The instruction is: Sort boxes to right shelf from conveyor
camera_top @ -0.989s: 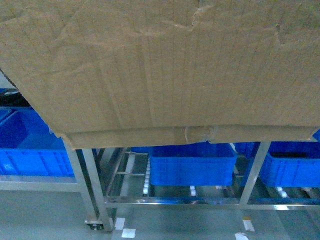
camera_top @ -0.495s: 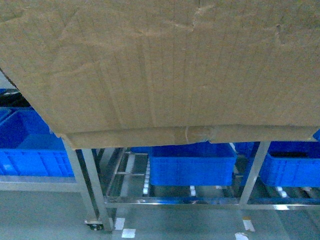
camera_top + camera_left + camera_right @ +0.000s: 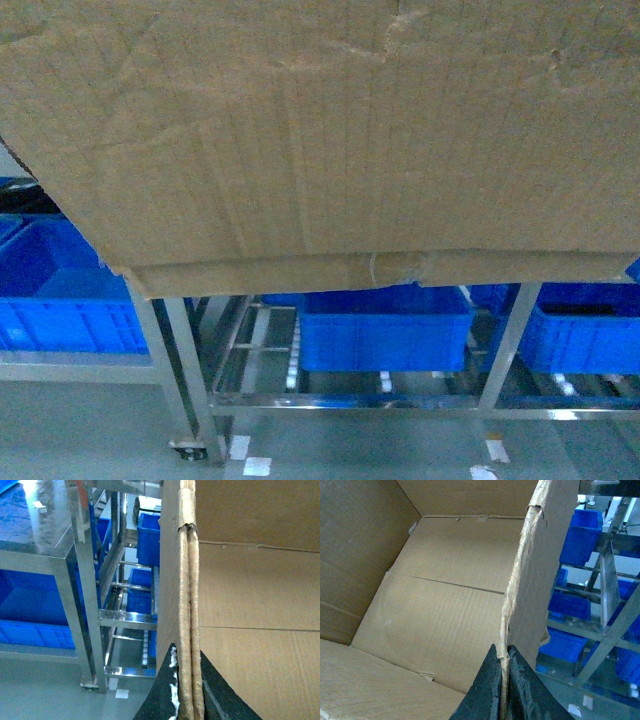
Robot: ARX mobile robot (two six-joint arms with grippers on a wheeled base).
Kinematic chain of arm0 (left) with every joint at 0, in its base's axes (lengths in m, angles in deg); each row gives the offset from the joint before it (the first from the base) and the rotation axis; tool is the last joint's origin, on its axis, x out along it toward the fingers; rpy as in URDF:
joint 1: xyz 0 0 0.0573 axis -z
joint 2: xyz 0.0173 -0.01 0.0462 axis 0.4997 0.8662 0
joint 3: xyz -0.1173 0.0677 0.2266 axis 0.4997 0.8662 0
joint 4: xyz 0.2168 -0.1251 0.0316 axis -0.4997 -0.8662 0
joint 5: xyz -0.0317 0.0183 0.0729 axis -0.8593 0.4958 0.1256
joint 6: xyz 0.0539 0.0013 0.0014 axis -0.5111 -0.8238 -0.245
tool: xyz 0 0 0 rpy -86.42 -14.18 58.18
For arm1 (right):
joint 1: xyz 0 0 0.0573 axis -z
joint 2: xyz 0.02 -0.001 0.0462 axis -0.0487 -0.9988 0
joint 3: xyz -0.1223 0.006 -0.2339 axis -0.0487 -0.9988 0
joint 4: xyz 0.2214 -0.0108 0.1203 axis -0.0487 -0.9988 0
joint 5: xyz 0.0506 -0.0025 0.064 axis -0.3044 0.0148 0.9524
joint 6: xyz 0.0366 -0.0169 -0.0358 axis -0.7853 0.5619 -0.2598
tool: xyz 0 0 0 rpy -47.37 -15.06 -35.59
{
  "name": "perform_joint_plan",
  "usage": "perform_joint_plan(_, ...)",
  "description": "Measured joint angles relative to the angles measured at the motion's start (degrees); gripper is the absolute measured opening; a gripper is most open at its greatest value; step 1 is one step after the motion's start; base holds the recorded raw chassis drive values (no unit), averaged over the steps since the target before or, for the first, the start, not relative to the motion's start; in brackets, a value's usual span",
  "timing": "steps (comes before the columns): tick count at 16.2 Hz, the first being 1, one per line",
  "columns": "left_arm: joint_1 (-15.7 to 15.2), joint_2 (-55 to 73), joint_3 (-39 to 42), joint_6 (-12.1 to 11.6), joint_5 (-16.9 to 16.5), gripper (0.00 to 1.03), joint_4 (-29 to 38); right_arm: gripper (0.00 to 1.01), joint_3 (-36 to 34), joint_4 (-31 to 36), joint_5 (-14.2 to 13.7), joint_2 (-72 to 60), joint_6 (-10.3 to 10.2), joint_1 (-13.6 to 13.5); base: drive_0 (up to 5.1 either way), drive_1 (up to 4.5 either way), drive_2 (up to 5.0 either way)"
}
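- My left pincer [image 3: 186, 700] is clamped on the large brown corrugated cardboard box's [image 3: 330, 130] ragged side wall.
- My right pincer [image 3: 503, 690] pinches the opposite torn wall.

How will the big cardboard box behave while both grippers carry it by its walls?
The cardboard box looks empty inside, so probably light. Its torn wall edges may flex or rip where the left gripper and right gripper pinch them.

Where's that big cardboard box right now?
The cardboard box fills the top of the head view, held up between both grippers, in front of the steel rack with blue crates.
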Motion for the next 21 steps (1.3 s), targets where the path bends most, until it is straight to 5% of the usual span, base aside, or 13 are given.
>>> perform_joint_plan(21,0.0,0.1,0.0,0.0,0.0,0.03,0.0,0.02,0.0,0.0,-0.1,0.0,0.0,0.0,0.0,0.0,0.0)
